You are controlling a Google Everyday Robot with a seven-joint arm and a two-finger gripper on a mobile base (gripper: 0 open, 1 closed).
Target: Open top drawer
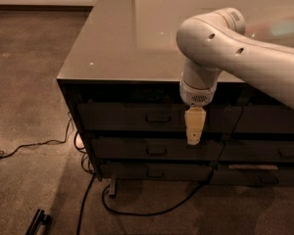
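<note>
Dark top drawer (137, 117) sits shut, tool (194, 140) hanging right of its handle.
</note>
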